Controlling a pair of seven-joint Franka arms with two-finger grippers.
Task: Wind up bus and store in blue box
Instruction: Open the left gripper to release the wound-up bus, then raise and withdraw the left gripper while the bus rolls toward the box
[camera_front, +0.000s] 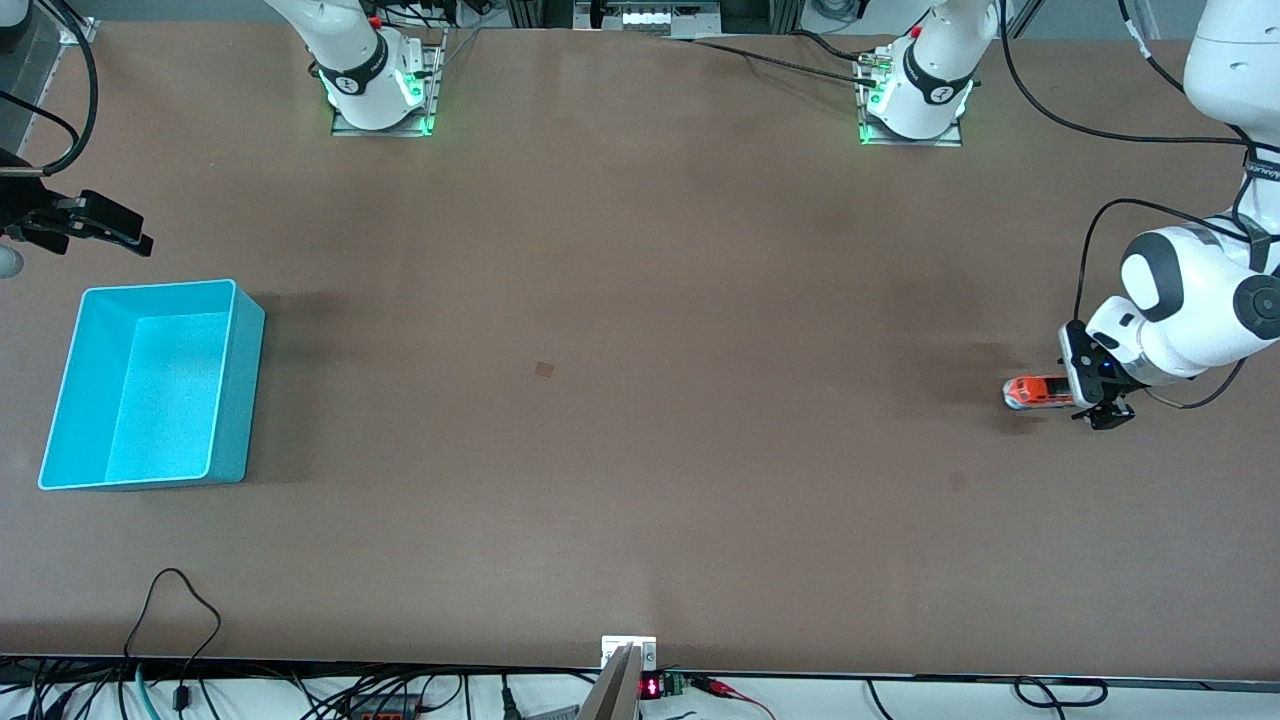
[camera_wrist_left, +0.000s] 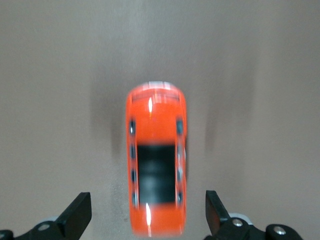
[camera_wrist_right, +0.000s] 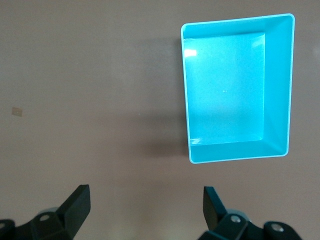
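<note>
The small orange-red bus (camera_front: 1038, 392) stands on the table at the left arm's end. In the left wrist view the bus (camera_wrist_left: 157, 165) shows its dark roof panel. My left gripper (camera_front: 1102, 413) is open and low over the bus's end, with one finger on each side and a gap to both; it is also in the left wrist view (camera_wrist_left: 147, 216). The turquoise blue box (camera_front: 238, 400) stands empty at the right arm's end, and shows in the right wrist view (camera_wrist_right: 278, 85). My right gripper (camera_front: 132, 238) hangs open and empty over the table near the box, as its wrist view (camera_wrist_right: 145, 207) shows.
A small brown patch (camera_front: 545, 369) marks the table's middle. Cables and a small display unit (camera_front: 650, 686) lie along the table's edge nearest the front camera. Bare tabletop stretches between the bus and the box.
</note>
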